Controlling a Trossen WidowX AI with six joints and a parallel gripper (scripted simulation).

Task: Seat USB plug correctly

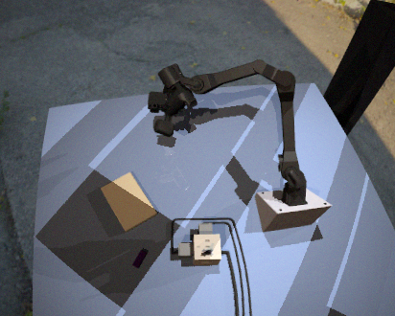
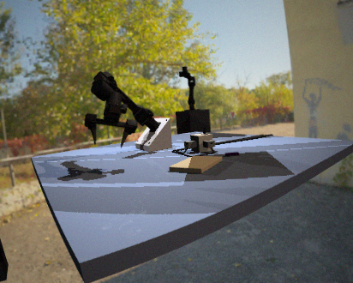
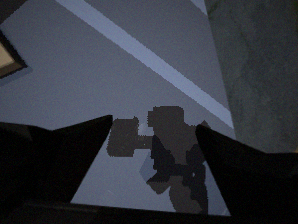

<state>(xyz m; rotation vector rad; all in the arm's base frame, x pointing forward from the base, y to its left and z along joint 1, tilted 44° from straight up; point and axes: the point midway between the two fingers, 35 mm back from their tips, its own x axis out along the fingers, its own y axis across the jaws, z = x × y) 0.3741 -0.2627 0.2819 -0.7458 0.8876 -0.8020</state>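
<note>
With the claw [image 1: 159,115] [image 2: 108,144] [image 3: 154,123]: wide open, gripping nothing. Pointing down above the table [image 1: 322,120] [image 2: 138,197] [image 3: 100,75], not touching it. In the wrist view, can see both fingers spread, with a dark shadow showing between them.

Clock directions from the claw, top view:
- At 3, going outward: arm [image 1: 287,120] [image 2: 134,105], bending down to its base [image 1: 317,205] [image 2: 165,137] at 4.
- Between 6 and 7: tan slab [image 1: 129,201] [image 2: 195,164] [image 3: 6,59], lying flat, part lit, part in a dark patch. In the wrist view, only a corner of it, near 10.
- Just past 6, beyond the slab: small purple piece [image 1: 140,258] [image 2: 232,153], flat on the table, inside the dark patch.
- Between 5 and 6, well apart from the claw: power cube [image 1: 207,248] [image 2: 201,141], upright on the table.

At the cube: grey blocks at its 9 [image 1: 184,249] and 12 [image 1: 205,228]. Looping past 12, then running toward 6: black cables [image 1: 202,219].

For the USB plug [image 1: 207,252]: on the cube's top, seen only as a small dark shape. Can't tell its orientation or depth.
</note>
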